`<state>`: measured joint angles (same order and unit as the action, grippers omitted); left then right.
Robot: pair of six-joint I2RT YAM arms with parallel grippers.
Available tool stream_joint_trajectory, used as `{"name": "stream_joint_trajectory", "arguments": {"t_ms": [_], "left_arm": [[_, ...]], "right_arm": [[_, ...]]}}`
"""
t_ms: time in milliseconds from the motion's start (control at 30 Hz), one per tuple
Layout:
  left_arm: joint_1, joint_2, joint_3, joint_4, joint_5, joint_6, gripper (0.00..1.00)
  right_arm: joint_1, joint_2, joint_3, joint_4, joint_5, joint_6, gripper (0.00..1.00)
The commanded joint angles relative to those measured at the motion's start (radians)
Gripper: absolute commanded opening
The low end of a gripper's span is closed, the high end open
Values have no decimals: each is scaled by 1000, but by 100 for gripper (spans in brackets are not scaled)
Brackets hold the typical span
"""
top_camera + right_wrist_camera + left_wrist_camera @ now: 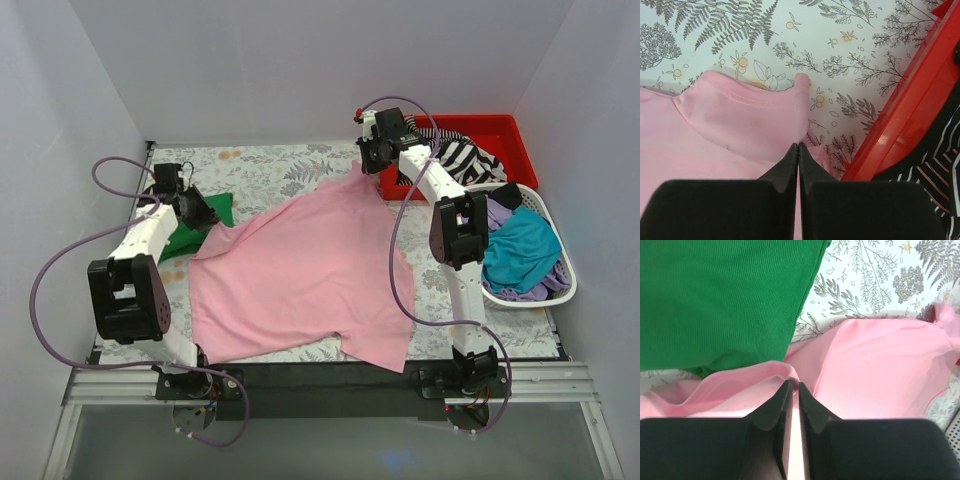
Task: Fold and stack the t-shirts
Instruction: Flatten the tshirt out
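A large light pink t-shirt [300, 275] lies spread across the middle of the table. My left gripper [213, 213] is shut on its left far corner [780, 371], next to a folded dark green t-shirt [200, 225], which fills the upper left of the left wrist view [720, 300]. My right gripper [368, 162] is shut on the pink shirt's far right edge [760, 125], close to the red bin. A black-and-white striped shirt [465, 158] lies in the red bin. Teal [520, 250] and purple [497, 214] shirts fill the white basket.
The red bin [505, 135] stands at the back right; its rim shows in the right wrist view [910, 110]. The white basket [565, 275] stands at the right edge. A fern-patterned cloth [270, 165] covers the table.
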<state>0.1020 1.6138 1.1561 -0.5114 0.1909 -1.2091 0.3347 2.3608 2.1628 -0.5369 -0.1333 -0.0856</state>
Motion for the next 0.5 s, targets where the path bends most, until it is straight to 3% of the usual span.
{"name": "stream_joint_trajectory", "arguments": {"t_ms": [0,67,100,200,300,467], "left_arm": [[4,-89,-21,-42,-13,-7,23],[4,-97,-21,-26,-77,-18,29],[4,-95,-12,-15,-94,-26,36],[4,-26,65,-12,-135,-27,50],[5,82,164,-32,-179,-35,51],[16,230,263,-41,-280,-55,52]], "right_arm": [[-3,-25,6,2,1,-3,1],[-3,-25,6,0,0,6,1],[-3,-26,5,0,-3,7,1],[-5,-31,-6,2,-12,17,12],[-5,-37,-18,2,-26,26,22],[-3,-63,-57,5,-48,29,24]]}}
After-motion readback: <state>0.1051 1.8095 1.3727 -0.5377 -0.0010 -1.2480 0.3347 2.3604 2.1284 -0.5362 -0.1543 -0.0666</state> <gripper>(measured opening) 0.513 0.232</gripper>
